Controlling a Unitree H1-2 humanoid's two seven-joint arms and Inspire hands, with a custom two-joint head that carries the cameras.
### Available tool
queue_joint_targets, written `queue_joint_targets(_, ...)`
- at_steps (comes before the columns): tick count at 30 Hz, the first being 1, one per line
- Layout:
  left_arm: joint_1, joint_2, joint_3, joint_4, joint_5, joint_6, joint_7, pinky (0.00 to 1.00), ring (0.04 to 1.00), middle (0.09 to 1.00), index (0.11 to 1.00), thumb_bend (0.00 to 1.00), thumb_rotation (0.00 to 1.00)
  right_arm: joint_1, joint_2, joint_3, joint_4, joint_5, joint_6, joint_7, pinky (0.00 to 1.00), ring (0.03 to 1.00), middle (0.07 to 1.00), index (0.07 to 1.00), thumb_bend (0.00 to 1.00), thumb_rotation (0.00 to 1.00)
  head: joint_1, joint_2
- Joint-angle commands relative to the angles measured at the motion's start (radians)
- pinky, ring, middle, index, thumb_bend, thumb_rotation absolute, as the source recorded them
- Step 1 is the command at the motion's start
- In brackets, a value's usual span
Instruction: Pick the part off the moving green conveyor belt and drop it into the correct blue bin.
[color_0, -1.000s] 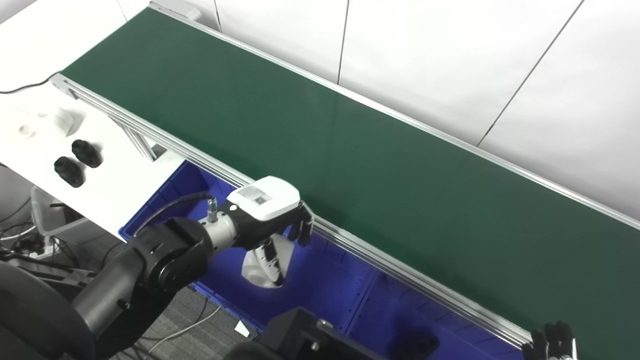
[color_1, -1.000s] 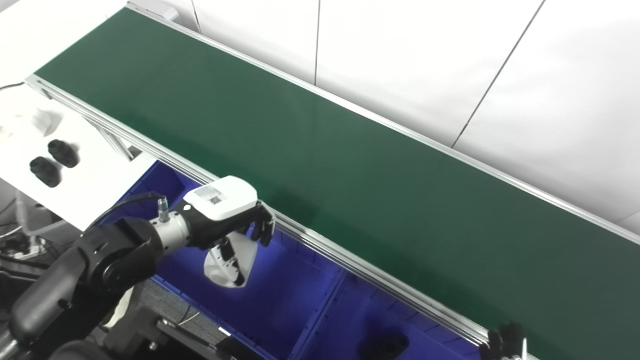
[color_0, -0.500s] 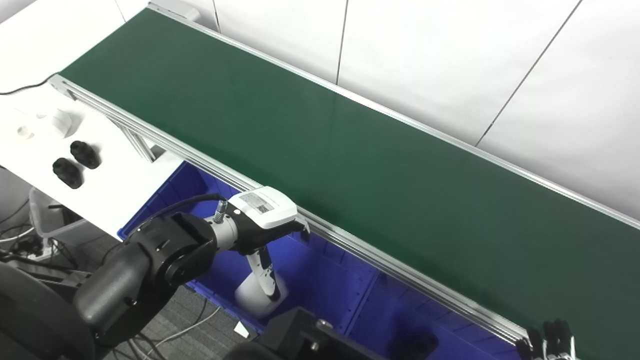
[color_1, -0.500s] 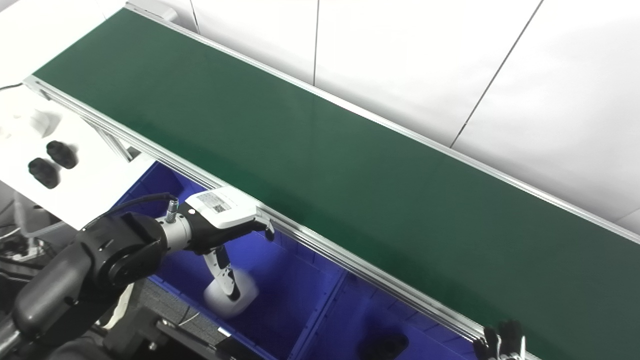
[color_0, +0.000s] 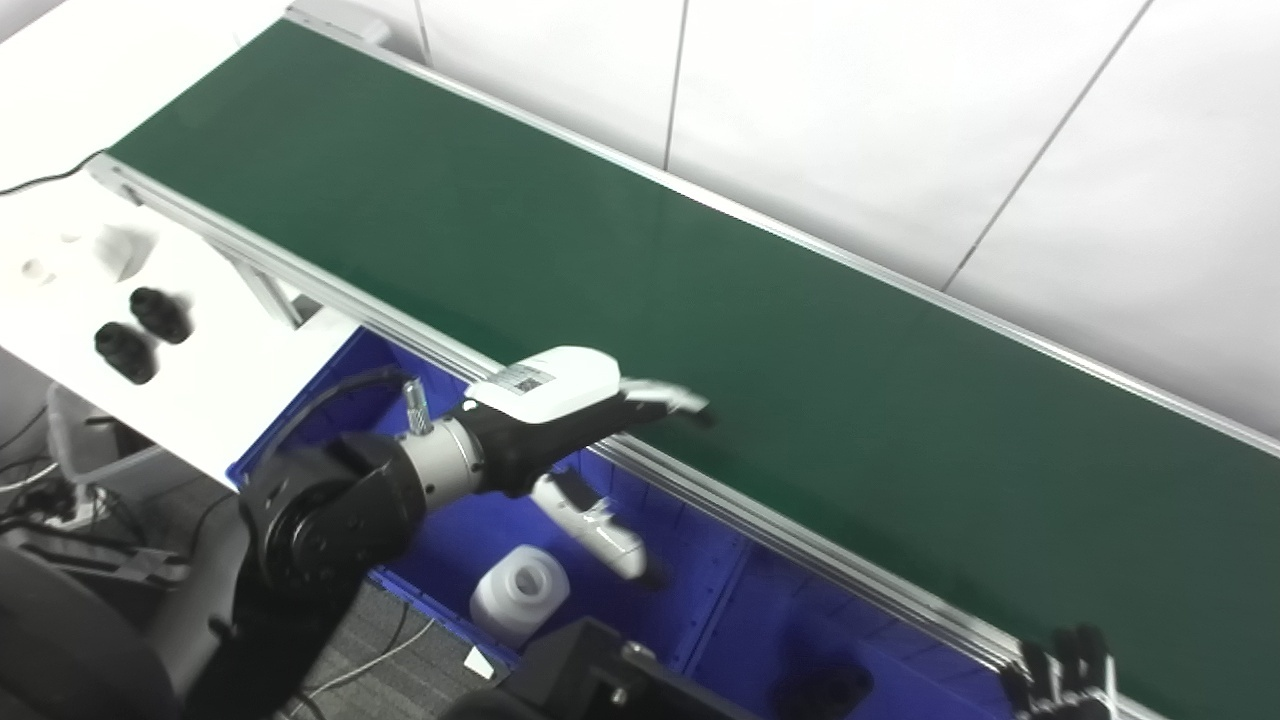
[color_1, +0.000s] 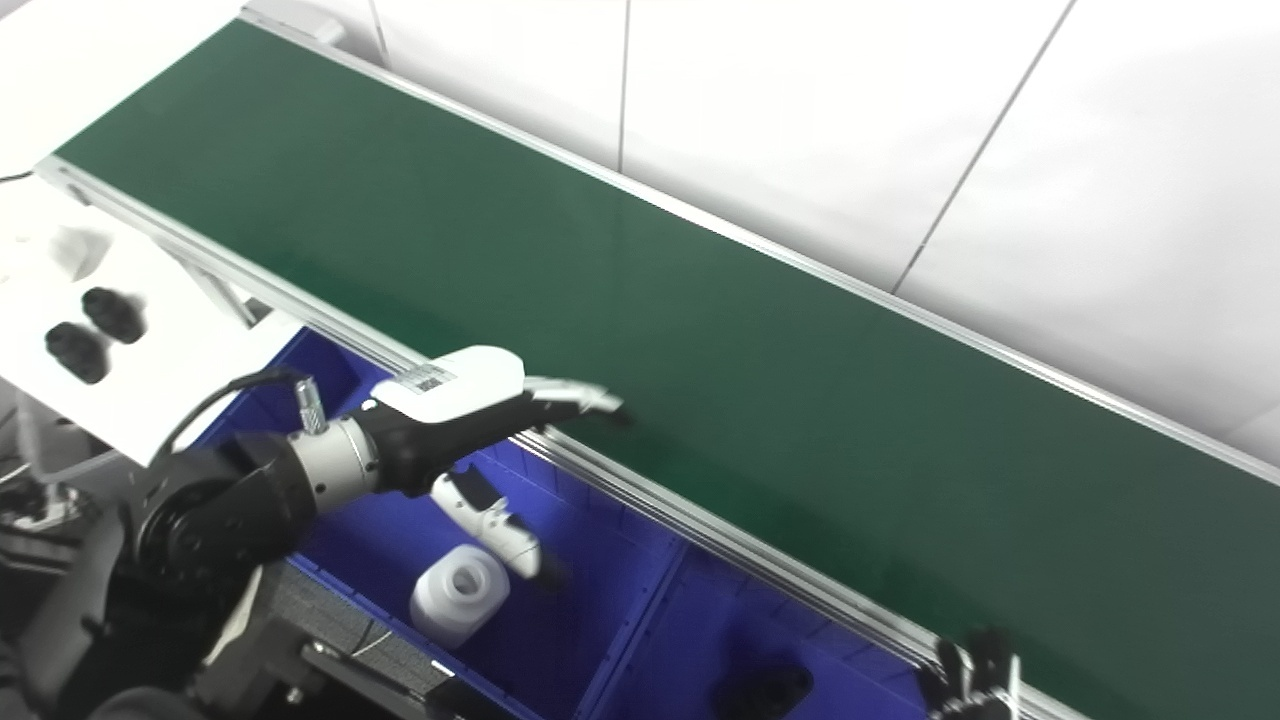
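Since half second ago: white part (color_0: 520, 594) dropped, now lying on floor of left blue bin (color_0: 455, 540); left hand (color_0: 575, 400) swung up, fingers spread wide, empty, over conveyor belt (color_0: 700, 310) edge. Right hand (color_0: 1065, 675) low at corner, grip unreadable. Best now: lift clear of rail, watch upstream. Count: one white part binned, one dark part (color_0: 825, 690) in right bin, two black parts (color_0: 140, 333) on side table (color_0: 230, 370).

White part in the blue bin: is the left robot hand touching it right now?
Apart. In the left eye view the white part sits on the blue bin floor, with blue floor showing between it and the open left robot hand.
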Motion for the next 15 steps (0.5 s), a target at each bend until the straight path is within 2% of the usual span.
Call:
queue_joint_targets(1, 0.032, -0.054, 0.016, -0.020, -0.144, 0.003, 0.116, 0.89, 0.977, 0.992, 0.988, 0.80, 0.79, 0.004, 0.015, 0.011, -0.010, -0.013, -0.062, 0.001, 0.93, 0.955, 0.985, 1.000, 0.91, 1.00, -0.002, 0.001)
queue_joint_targets(2, 0.054, -0.103, 0.019, -0.009, -0.200, 0.017, 0.155, 0.93, 0.991, 0.997, 0.996, 0.78, 0.80, 0.005, 0.024, 0.018, -0.008, -0.038, -0.068, -0.004, 0.93, 0.955, 0.985, 1.000, 0.91, 1.00, -0.076, 0.013)
queue_joint_targets(3, 0.068, -0.132, 0.019, -0.002, -0.237, 0.027, 0.184, 0.97, 0.996, 0.999, 0.998, 0.80, 0.84, 0.005, 0.031, 0.022, -0.007, -0.057, -0.072, -0.008, 0.91, 0.945, 0.979, 1.000, 0.91, 1.00, -0.076, 0.013)
queue_joint_targets(4, 0.082, -0.157, 0.024, 0.011, -0.280, 0.030, 0.215, 0.98, 0.998, 1.000, 0.999, 0.81, 0.86, 0.007, 0.045, 0.035, -0.009, -0.086, -0.074, -0.015, 0.90, 0.939, 0.975, 1.000, 0.90, 1.00, -0.193, 0.038)
queue_joint_targets(5, 0.090, -0.168, 0.026, 0.020, -0.308, 0.030, 0.237, 0.99, 1.000, 1.000, 1.000, 0.83, 0.90, 0.009, 0.055, 0.044, -0.010, -0.106, -0.075, -0.019, 0.89, 0.930, 0.970, 0.999, 0.90, 0.99, -0.193, 0.038)
queue_joint_targets(6, 0.097, -0.180, 0.027, 0.042, -0.334, 0.012, 0.263, 1.00, 1.000, 1.000, 1.000, 0.83, 0.91, 0.010, 0.069, 0.060, -0.011, -0.132, -0.074, -0.026, 0.88, 0.928, 0.968, 0.998, 0.89, 0.99, -0.303, 0.055)
queue_joint_targets(7, 0.099, -0.176, 0.033, 0.069, -0.364, -0.013, 0.284, 1.00, 1.000, 1.000, 1.000, 0.89, 0.93, 0.010, 0.090, 0.083, -0.011, -0.163, -0.073, -0.036, 0.86, 0.919, 0.960, 0.992, 0.88, 0.99, -0.421, 0.063)
queue_joint_targets(8, 0.100, -0.170, 0.029, 0.099, -0.385, -0.046, 0.296, 1.00, 1.000, 1.000, 1.000, 0.90, 0.95, 0.010, 0.104, 0.099, -0.012, -0.182, -0.069, -0.043, 0.85, 0.912, 0.955, 0.989, 0.88, 0.98, -0.421, 0.063)
queue_joint_targets(9, 0.097, -0.147, 0.030, 0.135, -0.408, -0.088, 0.300, 1.00, 1.000, 1.000, 1.000, 0.90, 0.95, 0.010, 0.123, 0.122, -0.010, -0.208, -0.064, -0.053, 0.85, 0.910, 0.954, 0.989, 0.88, 0.98, -0.524, 0.064)
queue_joint_targets(11, 0.086, -0.083, 0.018, 0.221, -0.416, -0.194, 0.289, 1.00, 1.000, 1.000, 1.000, 0.88, 0.96, 0.006, 0.157, 0.160, -0.003, -0.248, -0.059, -0.073, 0.86, 0.908, 0.951, 0.988, 0.90, 0.98, -0.603, 0.063)
queue_joint_targets(12, 0.082, -0.060, 0.014, 0.248, -0.419, -0.228, 0.289, 1.00, 1.000, 1.000, 1.000, 0.88, 0.96, 0.005, 0.167, 0.173, 0.001, -0.262, -0.057, -0.082, 0.86, 0.909, 0.950, 0.989, 0.90, 0.97, -0.603, 0.063)
queue_joint_targets(13, 0.072, -0.035, 0.010, 0.286, -0.430, -0.259, 0.287, 1.00, 1.000, 1.000, 1.000, 0.89, 0.96, 0.001, 0.185, 0.188, 0.008, -0.285, -0.058, -0.094, 0.86, 0.910, 0.950, 0.990, 0.90, 0.97, -0.661, 0.060)
queue_joint_targets(15, 0.050, -0.001, 0.001, 0.342, -0.448, -0.297, 0.295, 1.00, 1.000, 1.000, 1.000, 0.93, 0.95, -0.007, 0.209, 0.212, 0.021, -0.325, -0.063, -0.122, 0.95, 0.946, 0.971, 0.996, 0.87, 0.96, -0.696, 0.061)
